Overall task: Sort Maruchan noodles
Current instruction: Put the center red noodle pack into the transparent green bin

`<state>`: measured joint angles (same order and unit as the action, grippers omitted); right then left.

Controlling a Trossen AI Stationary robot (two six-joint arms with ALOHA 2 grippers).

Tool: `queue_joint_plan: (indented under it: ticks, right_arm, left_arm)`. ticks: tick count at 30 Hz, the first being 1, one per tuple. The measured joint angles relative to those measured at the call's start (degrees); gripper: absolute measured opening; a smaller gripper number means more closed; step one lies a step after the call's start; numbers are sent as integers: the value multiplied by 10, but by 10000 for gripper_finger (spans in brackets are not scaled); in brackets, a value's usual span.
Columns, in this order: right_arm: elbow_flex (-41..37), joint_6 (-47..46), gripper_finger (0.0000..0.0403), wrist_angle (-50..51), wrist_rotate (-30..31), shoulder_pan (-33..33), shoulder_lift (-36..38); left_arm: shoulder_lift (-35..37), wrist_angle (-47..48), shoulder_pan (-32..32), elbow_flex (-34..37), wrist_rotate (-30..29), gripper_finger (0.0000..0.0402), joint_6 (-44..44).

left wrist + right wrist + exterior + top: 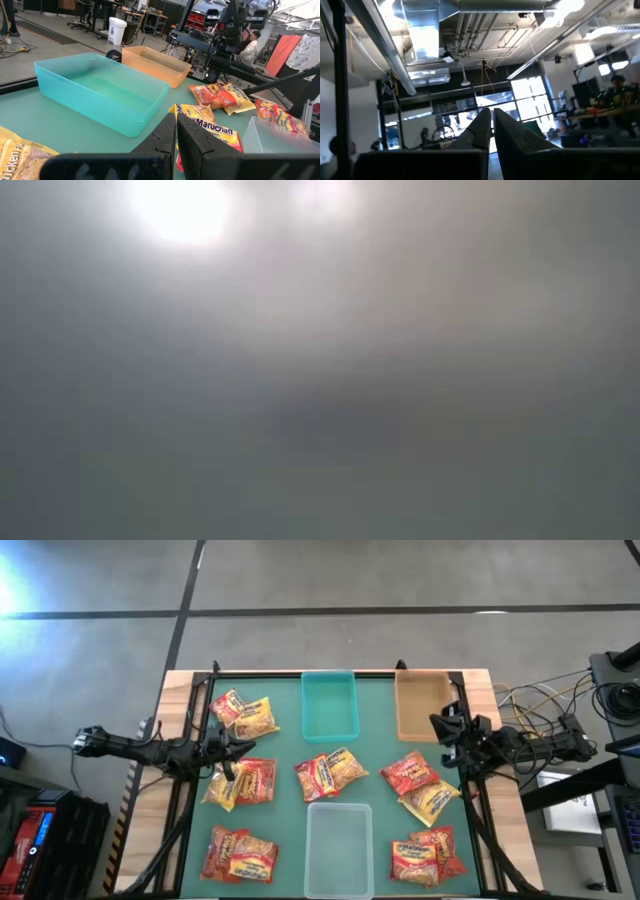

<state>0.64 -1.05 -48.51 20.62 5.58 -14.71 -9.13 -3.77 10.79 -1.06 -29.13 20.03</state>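
Maruchan noodles (330, 772) lie scattered; both arms' fingers (200, 145) seemingly closed, holding nothing.

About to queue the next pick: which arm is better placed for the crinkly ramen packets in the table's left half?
Left, probably. The left gripper hovers over those crinkly plastic ramen packets, fingers shut and empty. The right gripper is across the table, its camera aimed at the ceiling.

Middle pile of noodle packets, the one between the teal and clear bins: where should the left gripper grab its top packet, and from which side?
Judging from the high view, take the middle pile from above, pinching the red packet's free left edge. The packets lie flat and overlapped, so a side approach would only push them. The left gripper sits just left of it.
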Motion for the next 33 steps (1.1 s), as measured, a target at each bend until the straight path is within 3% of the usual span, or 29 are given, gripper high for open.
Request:
queue_joint_plan:
  ticks: [11,33]
  right_arm:
    - [0,-137,13,31,-1,0,0]
    - [0,-130,13,260,0,0,0]
  left_arm:
    - [0,0,0,0,0,0,0]
    - [0,0,-1,0,-1,0,-1]
